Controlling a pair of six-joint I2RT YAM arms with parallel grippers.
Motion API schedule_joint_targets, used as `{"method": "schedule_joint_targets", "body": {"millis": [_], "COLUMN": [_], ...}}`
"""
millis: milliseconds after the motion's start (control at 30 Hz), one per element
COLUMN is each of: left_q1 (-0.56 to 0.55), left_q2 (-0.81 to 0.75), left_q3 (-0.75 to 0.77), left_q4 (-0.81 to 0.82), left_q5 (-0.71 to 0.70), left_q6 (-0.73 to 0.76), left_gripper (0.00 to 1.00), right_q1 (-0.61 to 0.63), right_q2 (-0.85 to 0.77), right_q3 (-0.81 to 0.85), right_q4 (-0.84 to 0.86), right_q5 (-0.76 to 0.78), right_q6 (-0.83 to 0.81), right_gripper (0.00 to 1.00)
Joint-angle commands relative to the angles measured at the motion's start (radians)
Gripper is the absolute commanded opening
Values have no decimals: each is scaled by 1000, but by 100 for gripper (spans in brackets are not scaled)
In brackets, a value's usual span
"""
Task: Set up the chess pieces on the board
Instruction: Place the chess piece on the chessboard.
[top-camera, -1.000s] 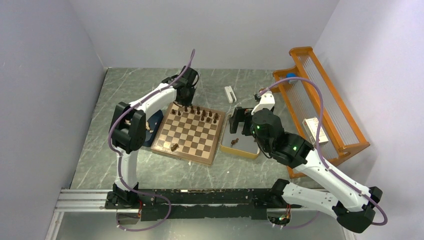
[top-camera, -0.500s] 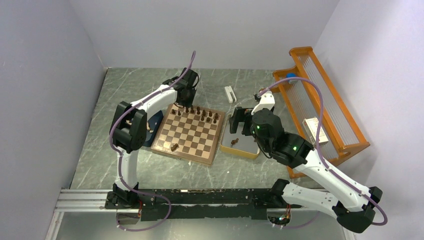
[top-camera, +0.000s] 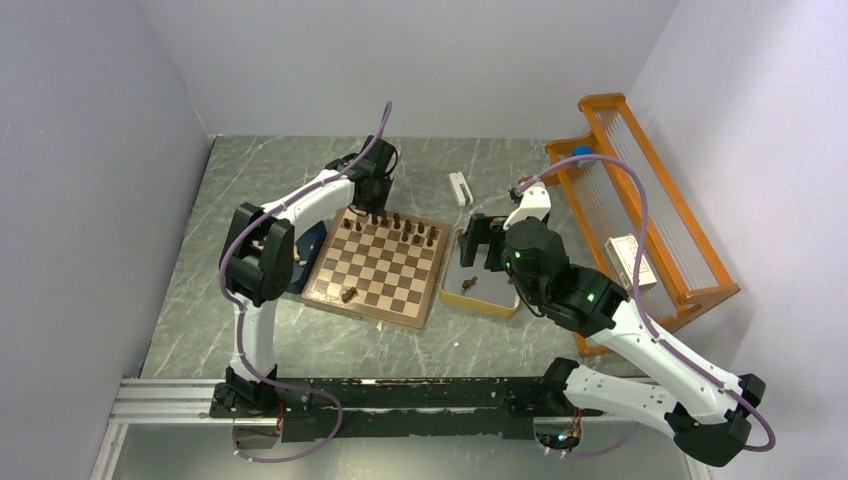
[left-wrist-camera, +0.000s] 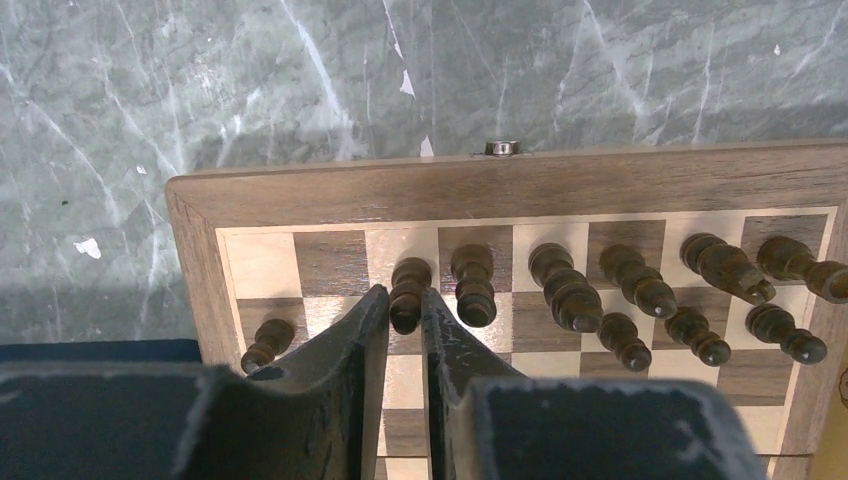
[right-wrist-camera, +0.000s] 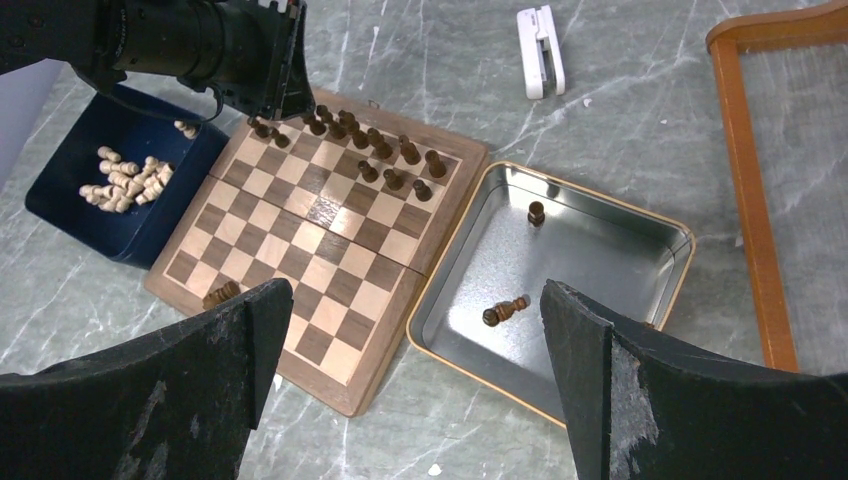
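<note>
Dark wooden chess pieces (left-wrist-camera: 565, 285) line the far rows of the board (left-wrist-camera: 330, 190). The left gripper (left-wrist-camera: 405, 300) flanks one upright, apparently seating it, though whether it is clamped is unclear. The right gripper (right-wrist-camera: 415, 300) hangs spread wide above the tray (right-wrist-camera: 600, 265), seemingly ready for the spares.

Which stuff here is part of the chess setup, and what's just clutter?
Job: board, dark pieces, tray holding two more, blue box of pale pieces (likely).
Clutter: white clip, orange rack, carton on it.
</note>
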Motion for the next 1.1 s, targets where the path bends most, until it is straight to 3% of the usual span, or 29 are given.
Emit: {"method": "schedule_joint_targets", "body": {"millis": [0, 733, 1067], "left_q1": [4, 4, 9], "left_q2": [-8, 10, -38], "left_q3": [9, 28, 79], "left_q4": [13, 15, -10], "left_q5": [-26, -18, 15], "left_q6": [20, 41, 32], "left_gripper": [22, 21, 43], "right_q1": [-2, -2, -2], "right_q2": [-9, -6, 1], "right_q3": [7, -3, -24], "right_q4": [11, 19, 71], "right_q5": [13, -4, -69], "right_q6": [-10, -17, -30], "right_gripper": [100, 100, 100]}}
